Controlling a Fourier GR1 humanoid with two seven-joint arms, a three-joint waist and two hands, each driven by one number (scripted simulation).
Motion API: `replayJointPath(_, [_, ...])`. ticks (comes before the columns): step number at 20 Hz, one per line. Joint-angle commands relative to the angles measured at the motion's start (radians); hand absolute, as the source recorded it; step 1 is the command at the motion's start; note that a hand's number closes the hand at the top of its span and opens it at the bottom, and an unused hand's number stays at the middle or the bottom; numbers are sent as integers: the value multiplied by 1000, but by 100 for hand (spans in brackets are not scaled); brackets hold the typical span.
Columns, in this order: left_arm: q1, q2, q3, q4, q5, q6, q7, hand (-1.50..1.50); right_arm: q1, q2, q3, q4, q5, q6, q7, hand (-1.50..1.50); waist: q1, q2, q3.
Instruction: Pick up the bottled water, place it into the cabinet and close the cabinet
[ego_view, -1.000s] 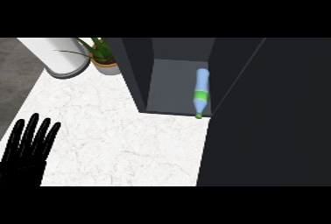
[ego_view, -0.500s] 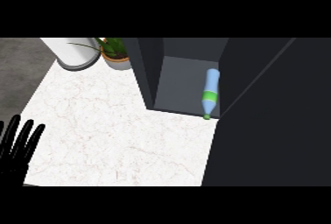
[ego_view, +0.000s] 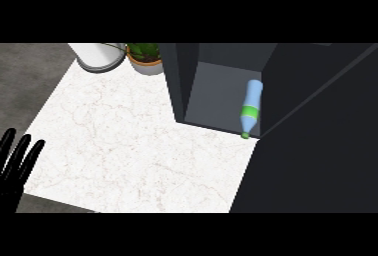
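Observation:
The water bottle (ego_view: 251, 107), pale blue with a green label and a green cap, lies on its side on the floor of the dark cabinet (ego_view: 221, 95). Its cap end pokes over the cabinet's front edge. It rests against the cabinet's right inner wall. The dark cabinet door (ego_view: 317, 135) fills the right side of the view and stands partly swung in. My left hand (ego_view: 16, 165) shows at the lower left edge, fingers straight and pointing up, far from the bottle. My right hand does not show.
A white marble counter top (ego_view: 140, 150) spreads in front of the cabinet. A white pot (ego_view: 97, 55) and a potted green plant (ego_view: 145, 57) stand at the back left, beside the cabinet's left wall.
The whole scene has shifted right in the view. My left hand has slid toward the lower left edge and shows less. The door covers about as much of the cabinet as before.

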Motion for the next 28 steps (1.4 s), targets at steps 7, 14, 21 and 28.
replayJointPath(7, [-9,40,18,6,10,-42,20,-150,-220,-35,76,-35,32,87,114,150,59,1,-7])
replayJointPath(14, [-17,54,34,16,25,-59,28,-150,-272,-50,61,-23,18,95,154,150,49,-1,-12])
replayJointPath(21, [-20,63,50,25,43,-74,32,-150,-309,-18,54,4,-17,75,165,150,44,6,-10])
replayJointPath(28, [-30,66,60,34,49,-85,30,-150,-283,3,83,40,-97,89,161,150,70,37,-8])
